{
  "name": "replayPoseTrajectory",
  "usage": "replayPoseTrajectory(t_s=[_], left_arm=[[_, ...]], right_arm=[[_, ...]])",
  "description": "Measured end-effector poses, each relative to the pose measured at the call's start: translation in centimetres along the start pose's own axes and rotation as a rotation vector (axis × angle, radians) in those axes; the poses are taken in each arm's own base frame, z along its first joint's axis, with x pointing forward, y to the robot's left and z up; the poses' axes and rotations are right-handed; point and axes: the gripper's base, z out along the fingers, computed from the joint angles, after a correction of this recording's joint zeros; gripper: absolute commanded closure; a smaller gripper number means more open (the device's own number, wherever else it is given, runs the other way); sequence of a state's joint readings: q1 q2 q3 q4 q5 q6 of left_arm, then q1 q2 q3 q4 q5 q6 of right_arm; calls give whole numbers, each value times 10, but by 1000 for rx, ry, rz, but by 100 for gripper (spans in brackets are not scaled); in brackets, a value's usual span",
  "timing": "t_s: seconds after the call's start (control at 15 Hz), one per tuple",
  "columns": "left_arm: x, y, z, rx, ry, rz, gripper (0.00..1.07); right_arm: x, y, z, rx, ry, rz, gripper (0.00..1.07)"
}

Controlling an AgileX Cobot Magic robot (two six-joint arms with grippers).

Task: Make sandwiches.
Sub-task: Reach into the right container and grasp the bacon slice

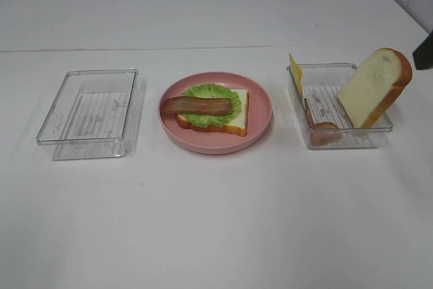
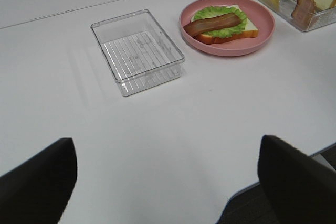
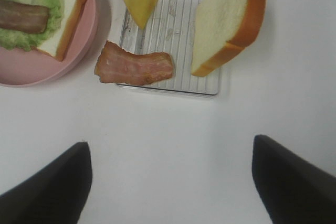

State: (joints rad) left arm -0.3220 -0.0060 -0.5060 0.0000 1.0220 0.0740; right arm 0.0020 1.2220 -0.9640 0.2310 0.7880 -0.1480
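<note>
Round pink plate [image 1: 261, 109] holds white bread slice [image 1: 238, 117], green lettuce leaf [image 1: 214, 91], brown bacon strip [image 1: 196, 105].
Left gripper [image 2: 164, 141] and right gripper [image 3: 170, 142] both released, empty.

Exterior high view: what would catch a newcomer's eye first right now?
The pink plate at centre, carrying a half-built sandwich: bottom bread, lettuce and a bacon strip on top. Next, the leaning bread slice rising out of the right tray, with a cheese slice and spare bacon in the same tray.
</note>
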Motion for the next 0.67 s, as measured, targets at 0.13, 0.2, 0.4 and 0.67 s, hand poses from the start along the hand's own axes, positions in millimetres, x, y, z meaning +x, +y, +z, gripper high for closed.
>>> replayPoseTrajectory(t_s=[0.13, 0.2, 0.4, 0.67], left_arm=[[0, 0, 0, 0, 0, 0, 20], [0, 0, 0, 0, 0, 1, 20], [0, 0, 0, 0, 0, 1, 20], [0, 0, 0, 0, 0, 1, 20]], right_arm=[[-46, -3, 46, -66, 144, -17, 35], [-54, -3, 52, -74, 154, -21, 36], [-81, 5, 100, -119, 290, -73, 36], [-97, 38, 149, -126, 383, -154, 36]])
